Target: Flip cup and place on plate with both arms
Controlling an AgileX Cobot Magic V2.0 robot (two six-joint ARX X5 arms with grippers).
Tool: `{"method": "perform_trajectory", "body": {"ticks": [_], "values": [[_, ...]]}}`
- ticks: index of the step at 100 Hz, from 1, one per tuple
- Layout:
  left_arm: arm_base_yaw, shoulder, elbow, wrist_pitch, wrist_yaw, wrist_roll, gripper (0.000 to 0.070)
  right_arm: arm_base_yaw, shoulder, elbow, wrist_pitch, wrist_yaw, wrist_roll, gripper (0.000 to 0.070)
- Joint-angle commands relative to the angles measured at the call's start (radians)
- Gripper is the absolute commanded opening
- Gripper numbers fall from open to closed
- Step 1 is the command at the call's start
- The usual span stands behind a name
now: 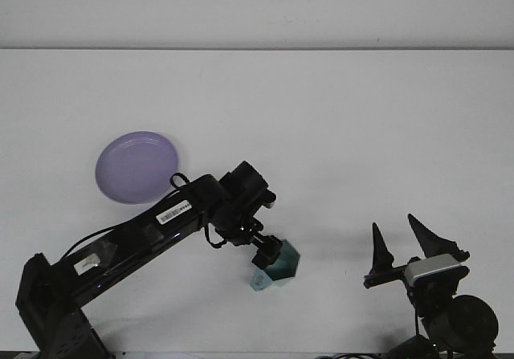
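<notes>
A plain white table [321, 118] fills the view, meeting a pale wall at the far edge. The left gripper [267, 254] sits right at the teal cup [281, 267], its dark tip over the cup's near rim; whether the fingers are spread or already pinching the wall I cannot tell, since the black parts merge from this angle. The left arm [161, 222] stretches low and long from the near-left corner, probably because the cup lies well toward the middle of the table and has to be reached sideways. The cup stands upright with its mouth facing up and toward the camera, which is why it needs turning before it goes on the plate. The purple plate [136, 167] lies flat, well apart from the cup to the far left, bare and ready to receive it. The right gripper [399, 242] waits near the front right corner with its two pointed fingers spread wide and aimed upward, likely held there for a handover once the cup is lifted.
</notes>
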Motion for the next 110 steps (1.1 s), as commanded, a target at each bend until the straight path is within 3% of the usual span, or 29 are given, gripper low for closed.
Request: {"method": "perform_trajectory", "body": {"ticks": [1, 28, 36, 43, 46, 78, 110], "values": [[-0.018, 0.04, 0.021, 0.009, -0.005, -0.006, 0.0502, 0.005, 0.003, 0.01, 0.011, 0.0, 0.013, 0.047], [-0.045, 0.125, 0.021, 0.032, -0.011, -0.008, 0.0474, 0.004, 0.003, 0.01, 0.011, 0.0, 0.013, 0.047], [-0.051, 0.138, 0.021, 0.032, -0.01, -0.008, 0.035, 0.004, 0.003, 0.01, 0.01, 0.0, 0.013, 0.047], [-0.06, 0.138, 0.021, 0.034, -0.01, -0.006, 0.0132, 0.004, 0.003, 0.01, 0.01, 0.0, 0.013, 0.047], [-0.066, 0.137, 0.021, 0.039, -0.01, -0.001, 0.0, 0.005, 0.003, 0.01, 0.01, 0.0, 0.013, 0.047], [-0.069, 0.132, 0.063, 0.044, -0.016, -0.003, 0.0012, 0.004, 0.003, 0.01, 0.009, 0.001, 0.013, 0.047], [0.059, 0.082, 0.233, -0.154, -0.186, 0.076, 0.0012, 0.004, 0.003, 0.01, 0.009, 0.001, 0.013, 0.047]]}}
